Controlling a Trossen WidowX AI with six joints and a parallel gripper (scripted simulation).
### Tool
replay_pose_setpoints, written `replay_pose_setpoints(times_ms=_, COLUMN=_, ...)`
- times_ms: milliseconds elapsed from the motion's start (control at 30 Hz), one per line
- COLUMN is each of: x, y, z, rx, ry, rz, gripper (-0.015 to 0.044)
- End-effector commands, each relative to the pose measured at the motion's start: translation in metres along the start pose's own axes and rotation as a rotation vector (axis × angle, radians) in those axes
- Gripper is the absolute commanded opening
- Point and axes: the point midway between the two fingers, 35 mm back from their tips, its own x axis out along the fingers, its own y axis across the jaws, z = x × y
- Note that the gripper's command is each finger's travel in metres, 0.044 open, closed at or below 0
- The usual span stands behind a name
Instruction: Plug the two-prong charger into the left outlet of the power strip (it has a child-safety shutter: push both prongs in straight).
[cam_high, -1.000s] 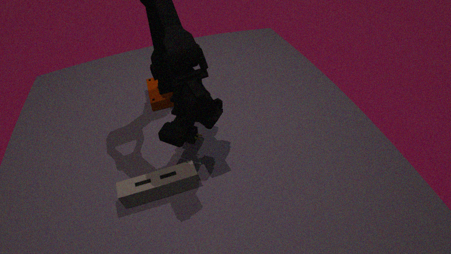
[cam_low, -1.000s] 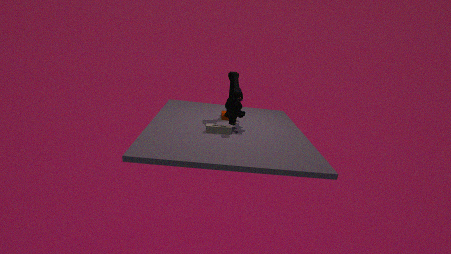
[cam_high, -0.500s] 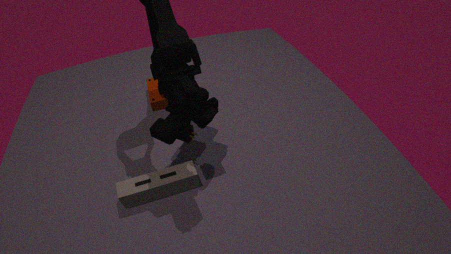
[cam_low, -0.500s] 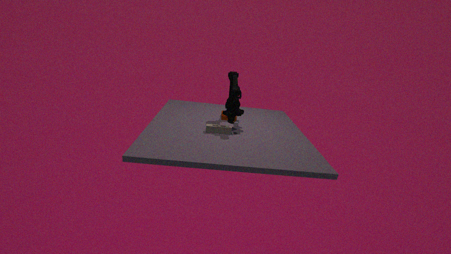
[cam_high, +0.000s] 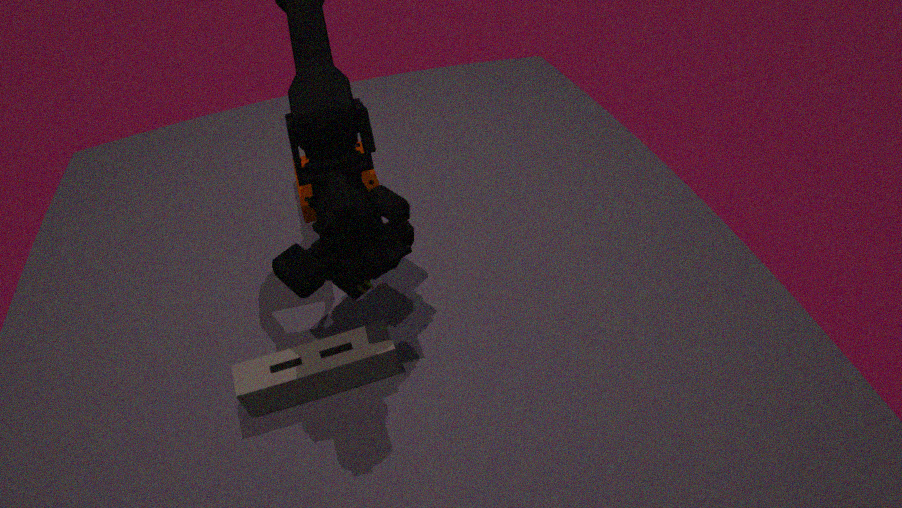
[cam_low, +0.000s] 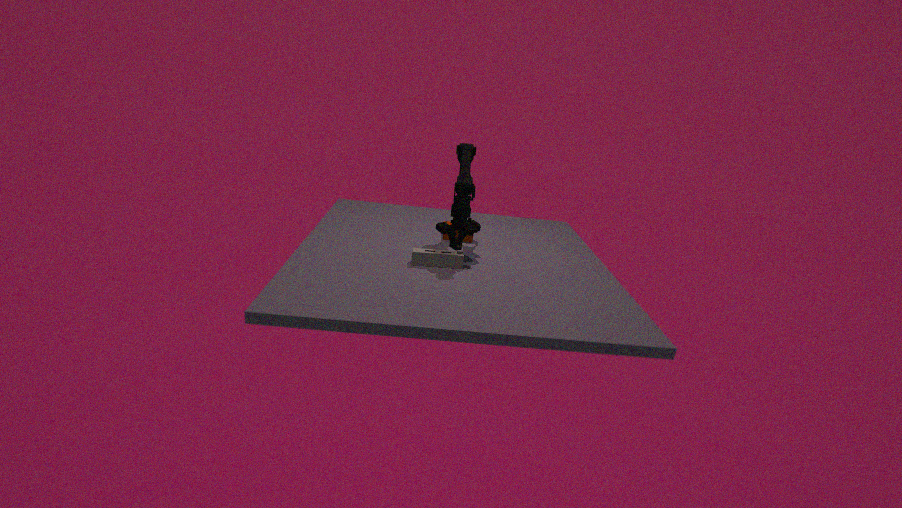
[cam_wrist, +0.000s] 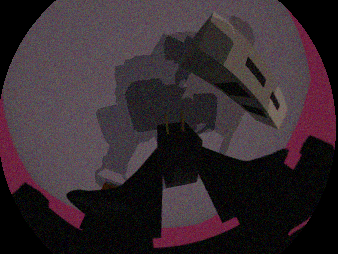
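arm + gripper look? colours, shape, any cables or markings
The arm is matte black, built of chunky rounded links. Orange blocks sit on both sides near the wrist. The gripper is black too, with blocky parallel fingers that show as dark wedges in the wrist view. No cables or markings are visible in the dim, grainy light.

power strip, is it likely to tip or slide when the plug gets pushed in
The power strip looks long, low and flat on the table, so tipping seems unlikely. Nothing visibly anchors it, so an off-straight push from the charger in the gripper might slide it.
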Motion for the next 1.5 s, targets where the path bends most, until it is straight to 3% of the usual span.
replay_pose_setpoints(times_ms=0, x=0.005, y=-0.005, z=-0.004, rx=0.072, ry=0.001, rz=0.01, gripper=0.0)
replay_pose_setpoints(times_ms=667, x=0.026, y=-0.03, z=-0.026, rx=0.415, ry=0.005, rz=0.029, gripper=0.0)
replay_pose_setpoints(times_ms=1467, x=0.025, y=-0.047, z=-0.007, rx=0.455, ry=0.003, rz=0.031, gripper=0.0)
